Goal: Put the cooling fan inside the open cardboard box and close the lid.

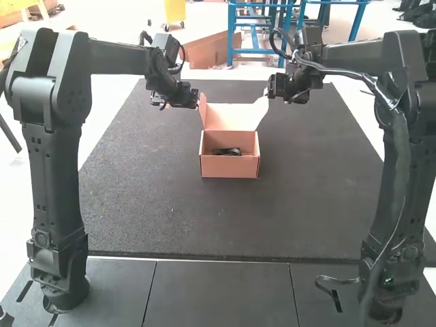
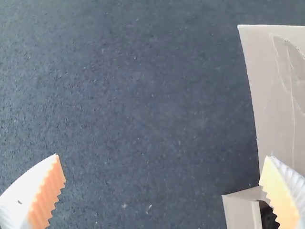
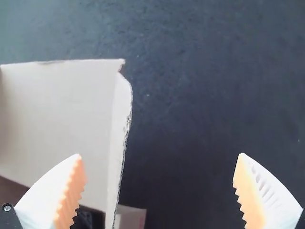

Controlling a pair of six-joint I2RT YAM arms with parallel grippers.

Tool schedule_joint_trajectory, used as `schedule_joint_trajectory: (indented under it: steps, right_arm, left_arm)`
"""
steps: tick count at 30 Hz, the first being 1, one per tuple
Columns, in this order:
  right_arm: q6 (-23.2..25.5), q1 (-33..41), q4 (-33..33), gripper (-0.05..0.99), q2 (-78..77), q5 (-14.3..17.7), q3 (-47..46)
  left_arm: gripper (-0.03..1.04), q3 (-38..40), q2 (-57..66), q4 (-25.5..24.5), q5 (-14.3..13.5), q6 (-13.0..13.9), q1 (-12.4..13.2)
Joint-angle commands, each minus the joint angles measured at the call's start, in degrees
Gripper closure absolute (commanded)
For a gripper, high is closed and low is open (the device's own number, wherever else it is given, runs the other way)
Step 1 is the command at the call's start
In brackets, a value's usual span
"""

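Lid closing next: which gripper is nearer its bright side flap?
Right. The right gripper hangs beside the flap; the left gripper sits beside the lid's left corner.

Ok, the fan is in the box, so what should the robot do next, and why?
Probably tip the lid down over the box. The fan lies inside, the lid stands upright at the back, and the left hand and right hand are open beside its top corners, so a gentle push should fold it shut.
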Motion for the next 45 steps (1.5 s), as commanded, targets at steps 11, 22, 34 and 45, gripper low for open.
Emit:
schedule_joint_trajectory:
  steps: [11,22,34,45]
  right_arm:
    - [0.3,-0.4,-0.4,0.32,2.3,-1.9,3.3]
    - [0.2,-0.4,-0.6,0.40,3.8,-2.5,5.1]
    - [0.3,0.5,-0.7,0.62,4.8,-3.2,5.5]
    - [0.3,1.7,-1.7,0.62,5.9,-4.3,6.8]
  left_arm:
    - [0.04,2.2,-0.6,0.1,0.5,-0.4,-0.4]
    - [0.04,2.2,-0.7,0.1,0.5,-0.4,-0.4]
    - [0.04,2.2,-0.6,0.3,0.5,-0.4,-0.4]
    - [0.04,2.4,-0.6,0.2,0.5,-0.3,-0.4]
